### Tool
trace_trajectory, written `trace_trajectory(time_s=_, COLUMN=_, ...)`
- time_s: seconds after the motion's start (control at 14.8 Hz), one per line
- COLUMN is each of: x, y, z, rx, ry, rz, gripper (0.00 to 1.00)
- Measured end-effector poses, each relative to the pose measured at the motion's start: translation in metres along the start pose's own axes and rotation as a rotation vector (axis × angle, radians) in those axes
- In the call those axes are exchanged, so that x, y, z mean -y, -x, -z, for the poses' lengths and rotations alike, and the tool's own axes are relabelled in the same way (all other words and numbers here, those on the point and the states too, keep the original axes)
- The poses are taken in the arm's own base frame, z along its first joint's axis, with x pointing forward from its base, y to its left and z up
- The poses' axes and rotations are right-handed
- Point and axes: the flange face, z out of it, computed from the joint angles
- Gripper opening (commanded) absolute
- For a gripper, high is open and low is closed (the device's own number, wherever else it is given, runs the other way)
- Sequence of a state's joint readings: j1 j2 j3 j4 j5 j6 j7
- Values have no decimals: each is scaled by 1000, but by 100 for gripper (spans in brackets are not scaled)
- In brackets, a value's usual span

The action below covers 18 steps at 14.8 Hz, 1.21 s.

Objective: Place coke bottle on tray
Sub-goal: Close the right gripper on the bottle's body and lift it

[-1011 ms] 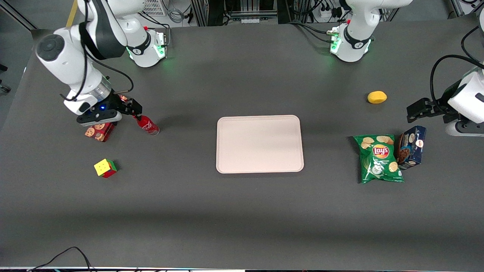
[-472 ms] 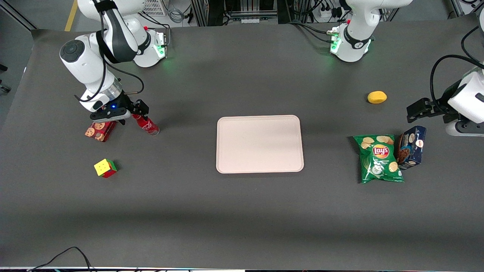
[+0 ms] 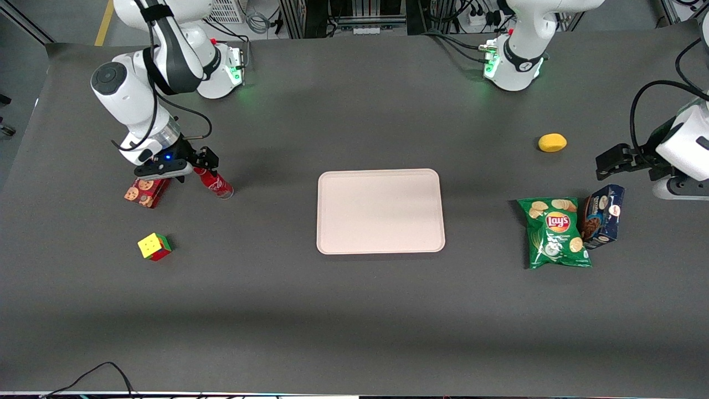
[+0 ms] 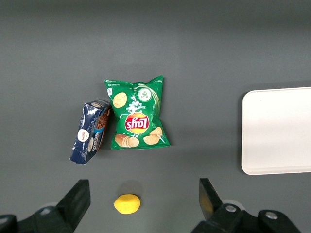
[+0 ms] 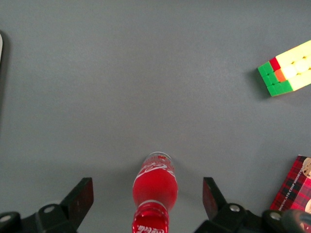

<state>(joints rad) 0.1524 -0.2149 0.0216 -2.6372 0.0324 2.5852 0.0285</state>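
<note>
The coke bottle (image 3: 216, 184), small and red with a white script logo, lies on the dark table beside the long red cookie box (image 3: 145, 191). My right gripper (image 3: 203, 162) is open and hangs over the bottle's cap end. In the right wrist view the bottle (image 5: 155, 187) sits midway between the two spread fingers of the gripper (image 5: 147, 193), with a clear gap on each side. The pale pinkish-beige tray (image 3: 380, 211) lies bare at the table's middle, well away from the bottle toward the parked arm's end. It also shows in the left wrist view (image 4: 277, 131).
A colourful cube (image 3: 154, 246) lies nearer the front camera than the cookie box and also shows in the right wrist view (image 5: 286, 68). Toward the parked arm's end lie a green chips bag (image 3: 555, 233), a blue box (image 3: 602, 216) and a yellow lemon (image 3: 552, 143).
My right arm has shifted toward the tray and come down a little, bringing the gripper over the bottle's cap. The bottle has not moved.
</note>
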Motion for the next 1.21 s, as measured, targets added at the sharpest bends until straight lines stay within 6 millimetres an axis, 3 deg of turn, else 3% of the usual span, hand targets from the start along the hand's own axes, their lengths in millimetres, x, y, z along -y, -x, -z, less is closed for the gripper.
trace_trajectory(time_s=0.81, x=-1, y=10, z=-32, rx=87, ry=3, rz=-2, gripper=100)
trace_trajectory(time_s=1.21, x=-1, y=11, z=-34, rx=93, ry=3, rz=-2, gripper=75)
